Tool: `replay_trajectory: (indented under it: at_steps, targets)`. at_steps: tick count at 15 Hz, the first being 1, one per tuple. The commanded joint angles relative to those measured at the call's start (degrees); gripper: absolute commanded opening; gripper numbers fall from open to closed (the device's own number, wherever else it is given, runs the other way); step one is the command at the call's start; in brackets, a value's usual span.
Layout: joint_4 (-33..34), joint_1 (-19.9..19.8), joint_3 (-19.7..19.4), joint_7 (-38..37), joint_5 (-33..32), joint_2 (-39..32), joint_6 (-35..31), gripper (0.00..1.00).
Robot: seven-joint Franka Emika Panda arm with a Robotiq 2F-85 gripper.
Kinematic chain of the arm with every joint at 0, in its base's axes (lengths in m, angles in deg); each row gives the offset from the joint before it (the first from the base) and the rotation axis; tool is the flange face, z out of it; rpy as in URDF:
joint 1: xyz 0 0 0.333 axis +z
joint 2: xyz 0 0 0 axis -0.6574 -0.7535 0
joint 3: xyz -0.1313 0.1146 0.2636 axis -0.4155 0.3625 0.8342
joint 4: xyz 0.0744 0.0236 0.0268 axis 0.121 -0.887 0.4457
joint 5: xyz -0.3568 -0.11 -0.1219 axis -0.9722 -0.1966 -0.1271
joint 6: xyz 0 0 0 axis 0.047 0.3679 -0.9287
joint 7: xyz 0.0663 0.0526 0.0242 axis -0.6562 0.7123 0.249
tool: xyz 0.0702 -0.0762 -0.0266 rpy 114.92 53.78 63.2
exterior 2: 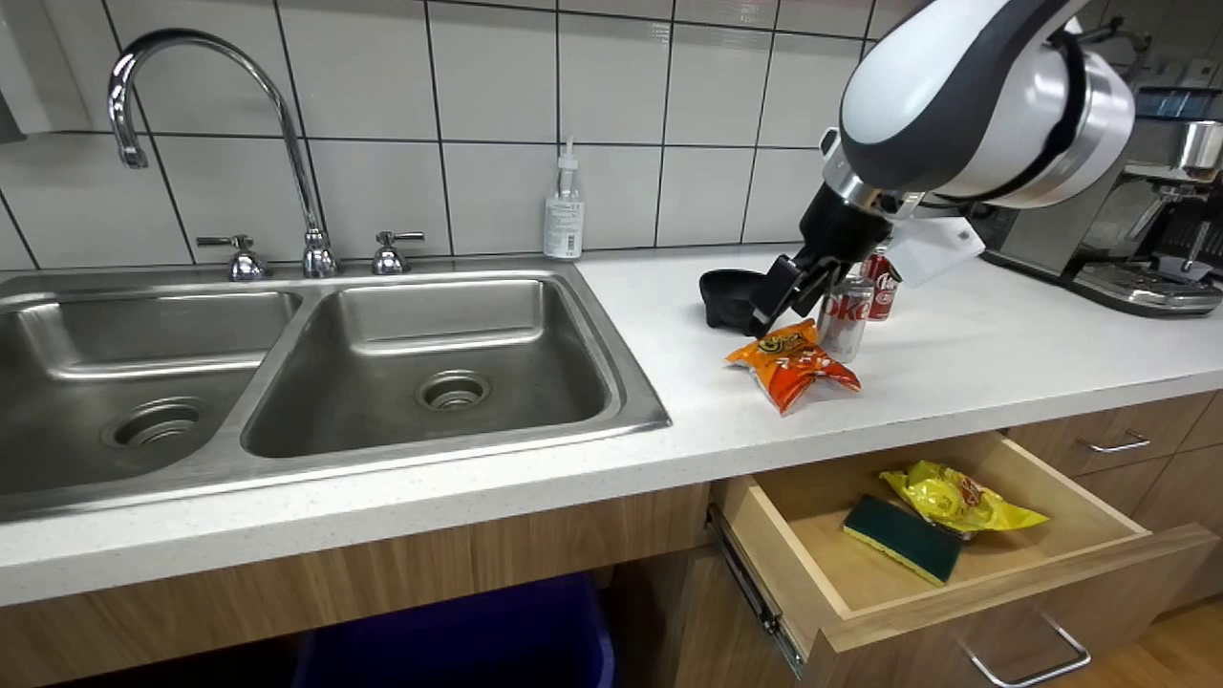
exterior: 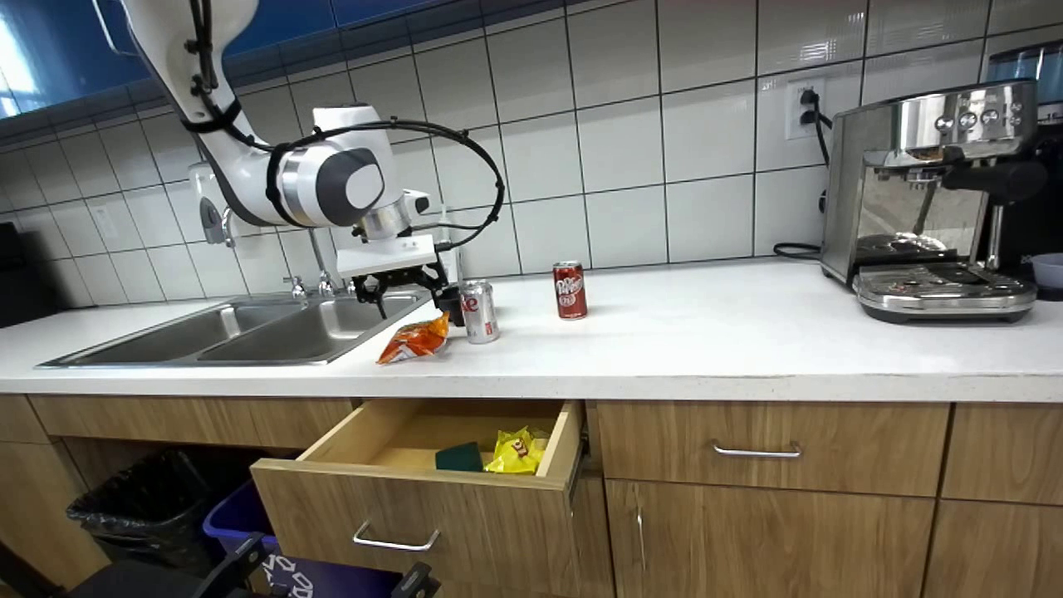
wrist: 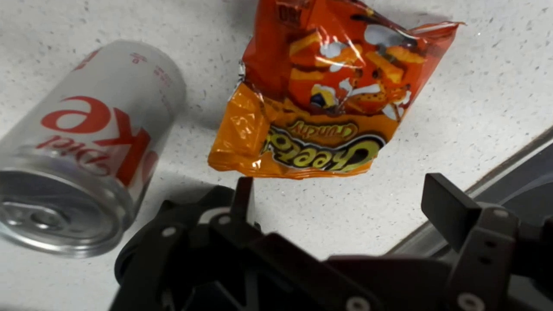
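Observation:
My gripper (wrist: 343, 194) stands open low over the white counter, its fingers (wrist: 449, 211) wide apart with nothing between them. Nearest to it is an orange-red Cheetos bag (wrist: 328, 95), lying flat just beyond the fingertips in the wrist view. The same bag (exterior 2: 793, 363) shows below the gripper (exterior 2: 783, 296) in an exterior view. A silver Diet Coke can (wrist: 108, 108) stands upright beside the bag, close to one finger; whether they touch I cannot tell. Behind that can (exterior: 479, 311) is a red Dr Pepper can (exterior: 570, 291). A black bowl (exterior 2: 731, 298) is partly hidden by the gripper.
Below the counter a drawer (exterior: 415, 515) is pulled out, holding a green sponge (exterior 2: 903, 538) and a yellow bag (exterior 2: 960, 499). A double sink (exterior 2: 631, 401) adjoins the bag's side. A soap bottle (exterior 2: 564, 210) and an espresso machine (exterior: 930, 199) stand along the wall.

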Motion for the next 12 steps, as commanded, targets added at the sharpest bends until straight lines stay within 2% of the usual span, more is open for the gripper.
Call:
replay_trajectory:
  at_steps: [1,6,12]
  targets:
    - [2.41,-1.67,1.13,-5.53,-3.2,-2.82,-2.27,1.0]
    - [3.92,-1.55,0.43,-10.51,-6.22,-5.05,-2.29,1.0]
    - [4.53,-2.63,1.4,-11.34,-7.67,-5.69,-0.55,1.0]
